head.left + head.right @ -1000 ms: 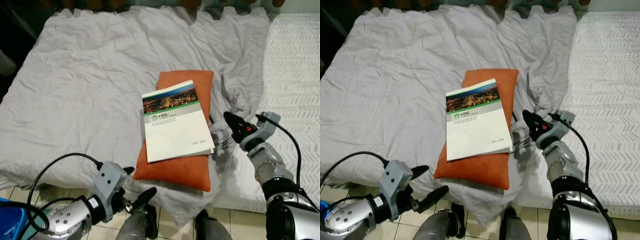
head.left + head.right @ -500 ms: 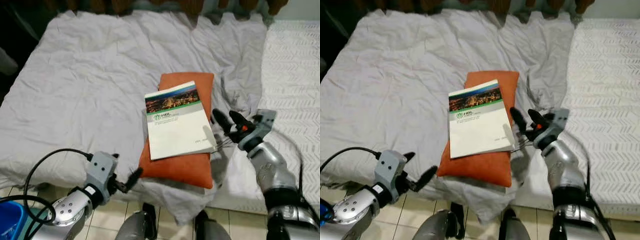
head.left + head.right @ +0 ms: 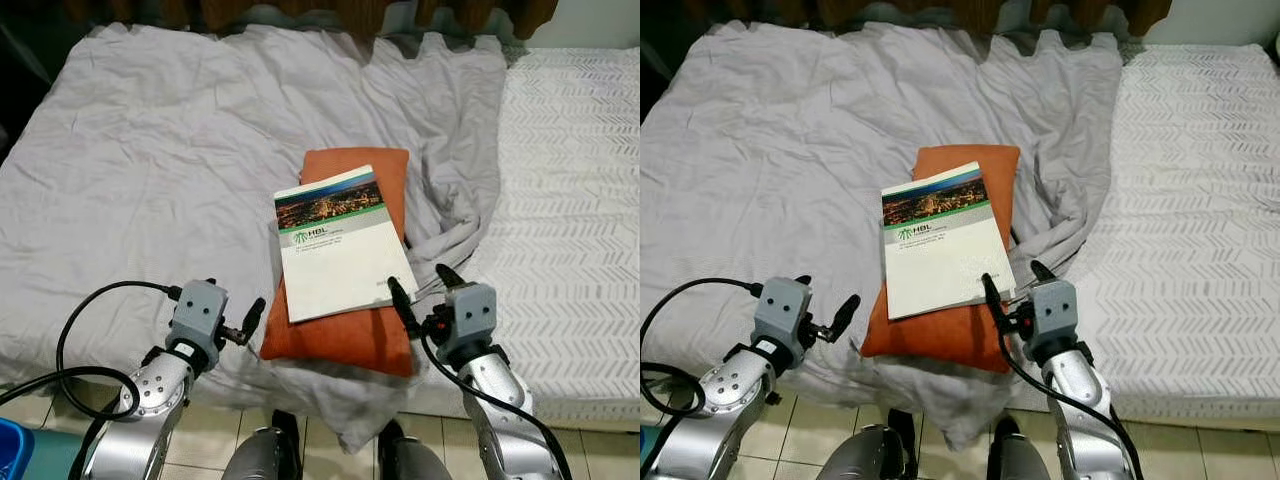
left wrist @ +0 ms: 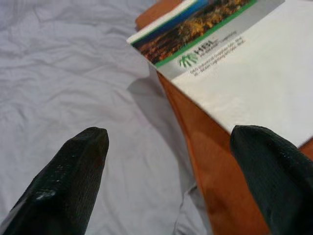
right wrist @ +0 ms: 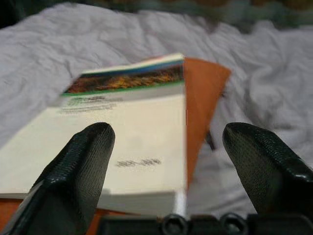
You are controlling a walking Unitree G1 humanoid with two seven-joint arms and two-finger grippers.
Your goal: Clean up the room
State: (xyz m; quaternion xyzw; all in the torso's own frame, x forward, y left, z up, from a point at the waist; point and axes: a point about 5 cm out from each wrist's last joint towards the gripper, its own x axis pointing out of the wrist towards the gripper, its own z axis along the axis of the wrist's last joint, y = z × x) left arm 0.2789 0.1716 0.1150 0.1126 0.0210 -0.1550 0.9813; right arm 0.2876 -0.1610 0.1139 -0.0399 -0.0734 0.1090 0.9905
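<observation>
A book [image 3: 339,246] lay on a cushion [image 3: 352,337], which lay on a sheet [image 3: 160,160] spread over the bed. To the right of the sheet lay the bare mattress [image 3: 575,200]. The left gripper [image 3: 247,322] was just left of the cushion's near corner; the right gripper [image 3: 422,296] was at the book's near right corner, both near the bed's front edge. Floor tiles [image 3: 330,462] lay below.

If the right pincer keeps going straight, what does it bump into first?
Probably the book: the open right pincer points at its near edge, on the orange pillow. Depth is hard to judge.
</observation>
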